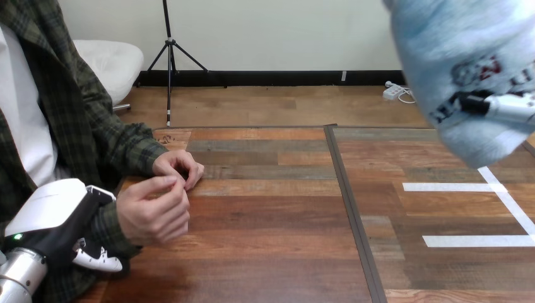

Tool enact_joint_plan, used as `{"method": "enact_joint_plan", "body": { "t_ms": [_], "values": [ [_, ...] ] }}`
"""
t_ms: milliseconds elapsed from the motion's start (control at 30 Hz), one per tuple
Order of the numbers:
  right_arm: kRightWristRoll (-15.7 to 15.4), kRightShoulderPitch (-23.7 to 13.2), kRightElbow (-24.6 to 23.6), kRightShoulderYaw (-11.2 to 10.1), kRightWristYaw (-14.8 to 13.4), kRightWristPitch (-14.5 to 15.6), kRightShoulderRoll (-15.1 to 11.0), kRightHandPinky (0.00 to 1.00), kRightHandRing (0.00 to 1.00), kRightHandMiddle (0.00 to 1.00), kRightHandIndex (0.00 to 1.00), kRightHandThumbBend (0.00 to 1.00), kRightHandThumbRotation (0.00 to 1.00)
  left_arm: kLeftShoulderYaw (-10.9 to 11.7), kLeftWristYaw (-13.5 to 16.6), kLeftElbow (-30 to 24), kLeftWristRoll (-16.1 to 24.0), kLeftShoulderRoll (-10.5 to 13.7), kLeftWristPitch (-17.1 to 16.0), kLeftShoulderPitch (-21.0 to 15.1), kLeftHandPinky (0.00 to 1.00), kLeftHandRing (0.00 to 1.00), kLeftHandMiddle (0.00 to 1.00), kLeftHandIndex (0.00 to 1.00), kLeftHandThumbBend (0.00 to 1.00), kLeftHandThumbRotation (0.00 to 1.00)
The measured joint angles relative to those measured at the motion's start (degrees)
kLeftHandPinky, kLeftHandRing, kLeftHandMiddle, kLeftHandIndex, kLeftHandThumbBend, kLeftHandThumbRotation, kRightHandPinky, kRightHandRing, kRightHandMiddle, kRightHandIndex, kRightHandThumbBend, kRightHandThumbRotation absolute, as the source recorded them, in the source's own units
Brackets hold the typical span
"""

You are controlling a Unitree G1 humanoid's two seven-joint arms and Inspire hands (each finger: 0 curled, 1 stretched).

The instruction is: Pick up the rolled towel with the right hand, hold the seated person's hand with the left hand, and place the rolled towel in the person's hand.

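Towel aloft, wrist not yet held.
The right robot hand [505, 107] grips the towel [454, 57] high at right; the left robot hand [57, 218] is by the person's wrist [110, 221] at the table's [271, 214] left edge.

Left hand [58, 218] low, right hand [505, 107] high.

Wooden table of mixed brown planks [271, 252], grain running across. A dark narrow seam strip [353, 227] runs from far edge to near edge, a little right of centre. Right of the strip, white tape lines [476, 240] lie flat on the surface: two across, one diagonal. On the left side, the person's nearer hand [154, 211] rests loosely curled on the planks. The person's farther hand [180, 165] rests close against it.
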Motion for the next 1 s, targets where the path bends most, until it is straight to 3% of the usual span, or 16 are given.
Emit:
{"method": "enact_joint_plan", "body": {
  "t_ms": [433,833,1000],
  "values": [
    [-3.1,0.0,0.5,2.6,-0.2,0.0,0.1,0.04,0.08,0.14,0.21,0.53,0.0,0.6,1.5,-0.9,-1.9,-0.3,-1.0,0.5,0.25,0.31,0.37,0.39,0.85,0.0],
    [-3.2,0.0,0.6,4.8,-0.2,0.4,0.6,0.03,0.07,0.13,0.19,0.51,0.0,0.6,2.5,-1.4,-2.0,-0.6,-1.2,0.5,0.25,0.31,0.37,0.39,0.85,0.0],
    [-3.3,0.0,0.9,5.9,-0.2,0.5,0.7,0.04,0.08,0.15,0.2,0.55,0.0,0.6,3.1,-1.4,-2.0,-1.0,-1.5,0.5,0.25,0.31,0.38,0.39,0.86,0.0]
  ]
}}
